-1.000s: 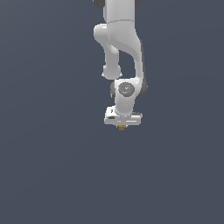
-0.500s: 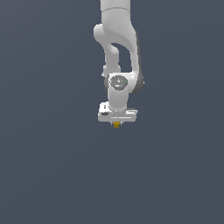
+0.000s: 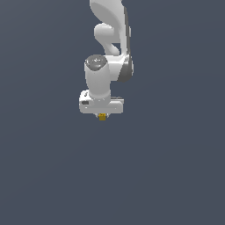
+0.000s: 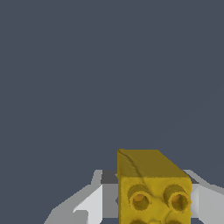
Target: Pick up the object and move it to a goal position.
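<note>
The object is a tiny mustard-yellow studded block (image 3: 102, 117). It sits just under my white gripper (image 3: 102, 115) in the exterior view, held above the dark grey floor. In the wrist view the block (image 4: 151, 186) fills the space between my two grey-white fingers (image 4: 89, 203), its studs facing the camera. The gripper is shut on the block. The fingertips are mostly hidden behind the gripper body in the exterior view.
The white arm (image 3: 110, 48) rises from the gripper to the top edge of the exterior view. Plain dark grey ground (image 3: 167, 176) lies all around. No goal marker shows.
The arm has swung towards the exterior view's left and lifted a little, carrying the block with it. The wrist has turned. The grip on the block is unchanged.
</note>
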`<state>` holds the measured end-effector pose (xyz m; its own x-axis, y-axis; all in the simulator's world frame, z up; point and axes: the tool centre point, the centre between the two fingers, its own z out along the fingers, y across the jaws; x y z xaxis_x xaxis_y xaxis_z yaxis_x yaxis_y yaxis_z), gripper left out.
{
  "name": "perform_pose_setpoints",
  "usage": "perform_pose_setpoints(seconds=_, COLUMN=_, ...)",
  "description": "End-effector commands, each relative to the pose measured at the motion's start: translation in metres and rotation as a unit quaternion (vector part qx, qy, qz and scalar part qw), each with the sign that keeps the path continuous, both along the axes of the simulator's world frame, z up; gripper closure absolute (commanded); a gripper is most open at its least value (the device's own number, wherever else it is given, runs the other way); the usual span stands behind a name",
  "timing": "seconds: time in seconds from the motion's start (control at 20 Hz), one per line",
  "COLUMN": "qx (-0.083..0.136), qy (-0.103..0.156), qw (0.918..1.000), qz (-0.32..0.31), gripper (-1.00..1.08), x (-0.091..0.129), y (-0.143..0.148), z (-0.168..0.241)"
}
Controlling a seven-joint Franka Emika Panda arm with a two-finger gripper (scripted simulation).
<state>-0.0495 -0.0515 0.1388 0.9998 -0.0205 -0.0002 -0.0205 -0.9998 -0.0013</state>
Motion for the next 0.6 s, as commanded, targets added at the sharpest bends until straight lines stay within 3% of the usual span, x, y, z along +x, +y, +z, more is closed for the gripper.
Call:
perform_pose_setpoints(seconds=0.0, qx=0.0, qy=0.0, qw=1.0, qz=0.0, gripper=1.08, x=0.001, y=-0.022, z=0.024)
perform_pose_setpoints(seconds=0.55, qx=0.0, qy=0.0, qw=1.0, qz=0.0, gripper=1.08, x=0.007, y=-0.118, z=0.127)
